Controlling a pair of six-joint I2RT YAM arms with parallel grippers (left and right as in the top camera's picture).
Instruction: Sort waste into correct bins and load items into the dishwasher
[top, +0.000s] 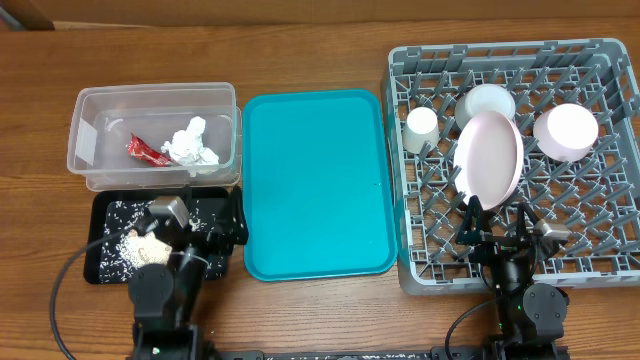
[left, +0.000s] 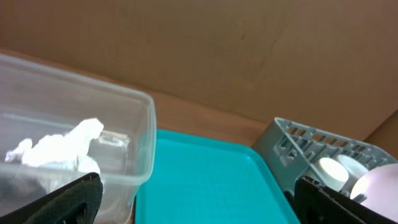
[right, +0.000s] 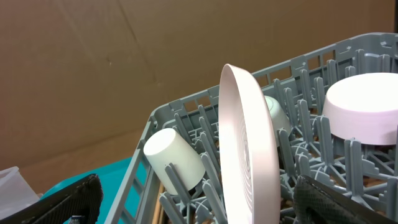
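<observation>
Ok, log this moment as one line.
red wrapper, tissue in clear tub; rice in black tray; plate, cup, white bowl, pinkish bowl in rack; left gripper open; right gripper open

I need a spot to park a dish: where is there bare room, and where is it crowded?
The teal tray is bare, between the clear tub and the dish rack. The rack's front rows are free too. Crowded: the rack's back half, with cup, plate and two bowls; rice litters the black tray.
</observation>
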